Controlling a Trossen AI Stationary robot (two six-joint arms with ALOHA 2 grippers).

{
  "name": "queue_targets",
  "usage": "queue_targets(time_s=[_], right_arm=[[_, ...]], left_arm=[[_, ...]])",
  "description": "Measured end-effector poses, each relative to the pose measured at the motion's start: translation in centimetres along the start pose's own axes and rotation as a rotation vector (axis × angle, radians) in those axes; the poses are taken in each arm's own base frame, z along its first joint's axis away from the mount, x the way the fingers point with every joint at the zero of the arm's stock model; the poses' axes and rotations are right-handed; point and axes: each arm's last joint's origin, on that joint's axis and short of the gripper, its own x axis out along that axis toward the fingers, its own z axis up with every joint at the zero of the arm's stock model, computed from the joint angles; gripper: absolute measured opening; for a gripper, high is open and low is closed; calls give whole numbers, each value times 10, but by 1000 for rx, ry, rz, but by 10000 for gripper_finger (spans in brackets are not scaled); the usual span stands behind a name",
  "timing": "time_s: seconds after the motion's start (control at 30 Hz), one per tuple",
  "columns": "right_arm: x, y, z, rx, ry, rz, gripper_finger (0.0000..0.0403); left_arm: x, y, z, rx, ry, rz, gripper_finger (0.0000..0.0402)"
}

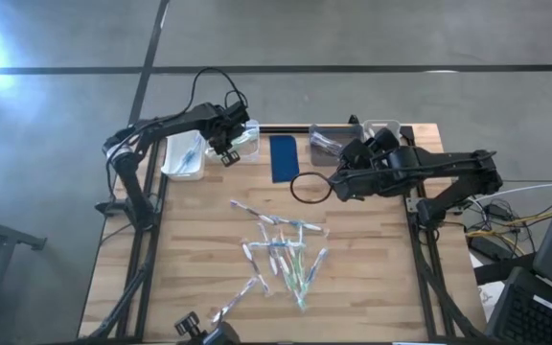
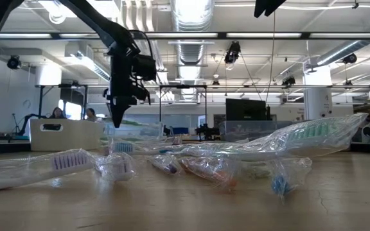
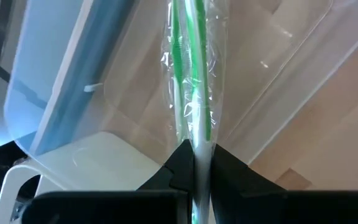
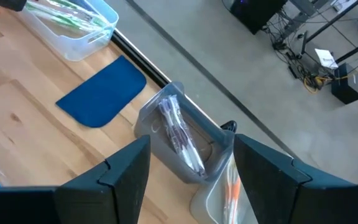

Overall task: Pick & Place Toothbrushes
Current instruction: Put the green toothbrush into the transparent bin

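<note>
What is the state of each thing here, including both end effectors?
Left end effector: shut on a green toothbrush in clear wrap, above the clear bin.
Right end effector: open, empty, above the grey bin.
Grey bin: holds several wrapped toothbrushes.
Toothbrush pile: loose on the table, wrapped.
Blue pad: flat, bare.
</note>
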Motion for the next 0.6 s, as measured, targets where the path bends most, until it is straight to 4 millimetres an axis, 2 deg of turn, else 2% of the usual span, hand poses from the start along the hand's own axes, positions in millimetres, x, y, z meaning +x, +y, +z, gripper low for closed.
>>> queue_targets(time_s=[0.4, 0.6], right_arm=[[0, 0, 0, 1, 1, -1, 251], [0, 0, 0, 3, 1, -1, 250]], left_arm=[[18, -3, 6, 31, 28, -8, 29], [22, -3, 7, 53, 32, -9, 32]])
